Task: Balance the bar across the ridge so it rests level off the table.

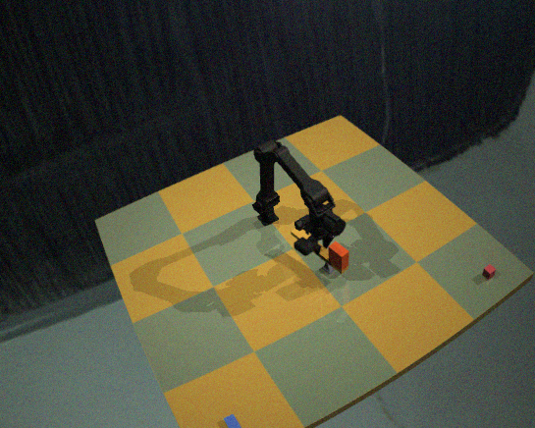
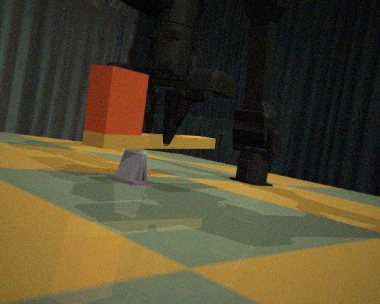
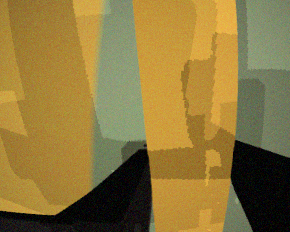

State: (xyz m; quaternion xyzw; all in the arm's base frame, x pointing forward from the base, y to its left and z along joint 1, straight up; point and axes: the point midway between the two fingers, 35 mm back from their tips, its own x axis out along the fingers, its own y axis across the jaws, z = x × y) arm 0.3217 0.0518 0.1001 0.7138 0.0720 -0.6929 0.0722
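Note:
The yellow bar point(image 1: 324, 253) point(image 2: 196, 143) point(image 3: 185, 205) is clear of the table and looks about level in the exterior view. An orange-red block point(image 1: 339, 256) point(image 2: 126, 101) stands upright on one end of it. My gripper point(image 2: 166, 142) point(image 3: 188, 155) is shut on the bar, partway along between the block and the free end; the far finger is hidden in the exterior view. The small grey-purple ridge point(image 1: 328, 268) point(image 2: 131, 167) stands on the table under the bar, near the block end. Its top is at the bar's underside or a hair below; I cannot tell whether they touch.
The arm's base point(image 1: 267, 216) point(image 2: 253, 165) stands behind, beyond the bar's free end. A small red cube point(image 1: 489, 272) lies near the table's right corner. A blue block point(image 1: 232, 421) lies at the bottom edge of the top view. Shadows fall around the ridge.

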